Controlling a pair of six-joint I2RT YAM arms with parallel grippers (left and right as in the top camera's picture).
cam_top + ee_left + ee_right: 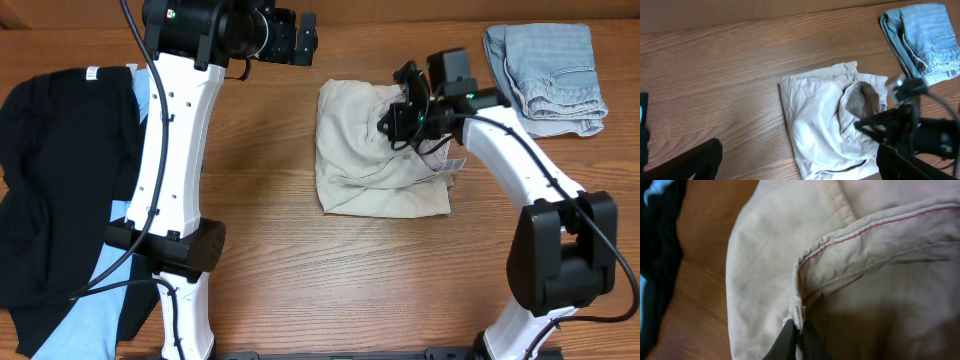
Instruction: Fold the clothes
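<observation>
The right gripper [798, 332] pinches a seam of the beige shorts [365, 150], likely to fold them. The left gripper [306, 38] hangs wide open; it holds nothing.

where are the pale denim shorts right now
In the overhead view the pale denim shorts lie folded at the far right corner of the table, apart from the beige shorts in the middle.
</observation>
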